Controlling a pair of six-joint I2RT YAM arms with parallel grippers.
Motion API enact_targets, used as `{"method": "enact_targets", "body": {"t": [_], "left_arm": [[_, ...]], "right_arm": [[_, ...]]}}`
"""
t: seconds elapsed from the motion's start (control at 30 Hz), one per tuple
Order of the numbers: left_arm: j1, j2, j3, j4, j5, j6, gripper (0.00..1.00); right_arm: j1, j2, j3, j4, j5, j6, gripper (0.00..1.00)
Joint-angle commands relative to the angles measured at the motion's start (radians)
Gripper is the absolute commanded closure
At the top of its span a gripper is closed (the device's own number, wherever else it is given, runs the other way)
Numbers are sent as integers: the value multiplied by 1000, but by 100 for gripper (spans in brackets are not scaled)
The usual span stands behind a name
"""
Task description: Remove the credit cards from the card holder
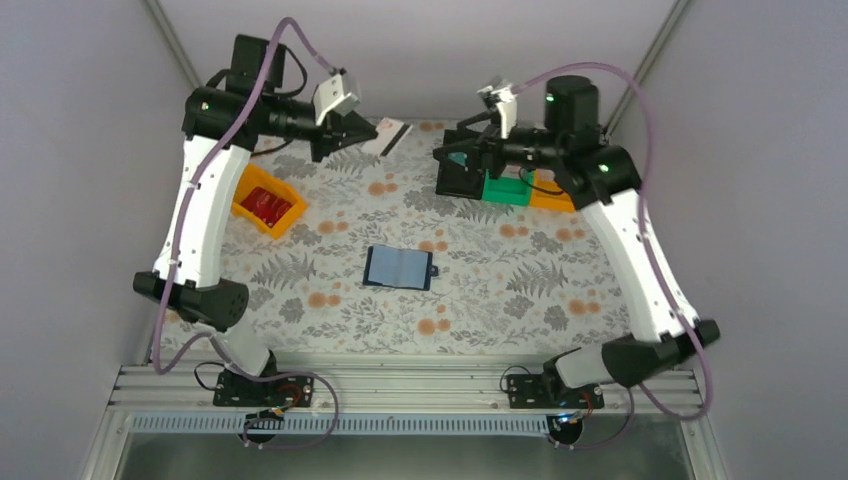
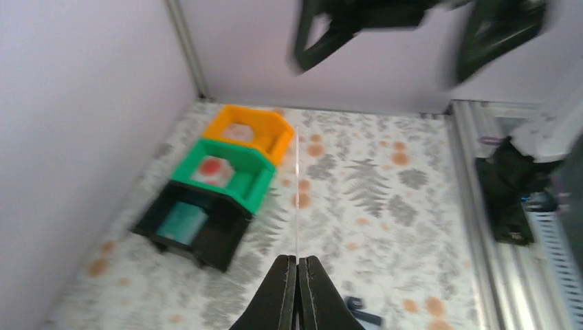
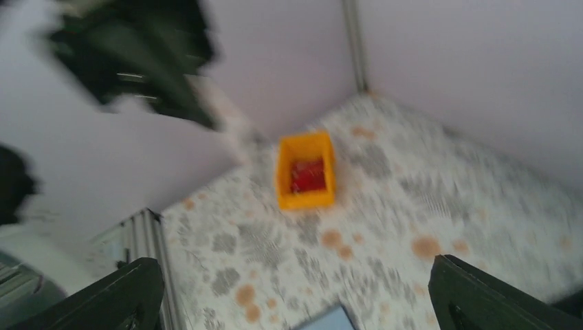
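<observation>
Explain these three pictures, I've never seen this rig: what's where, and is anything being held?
Two robot arms are bolted at the table's near edge. The wide picture looks down from above; the other two come from a camera on each wrist. An open blue wallet lies mid-table. On the left, a yellow bin holds a red card. On the right stand a black bin with a teal card, a green bin, an orange bin. The left gripper is shut on what looks like a thin card, seen edge-on. The right gripper is open, holding nothing.
</observation>
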Motion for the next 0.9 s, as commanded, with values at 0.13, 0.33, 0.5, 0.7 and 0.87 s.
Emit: {"method": "enact_targets", "body": {"t": [0.13,0.33,0.5,0.7,0.87], "left_arm": [[-278,44,276,45,-806,203,98],[-478,-120,-51,574,-1446,675,98],[-611,-123,-111,865,-1605,948,98],[-731,-105,-134,1044,-1714,1089,98],[-780,-119,-201,1089,-1738,1122,97]], "right_arm": [[9,-110,118,252,-27,170,1],[8,-77,164,314,170,477,1],[9,-22,182,359,121,685,2],[3,-11,173,526,-11,896,1],[-1,-21,121,635,-37,1026,1]]}}
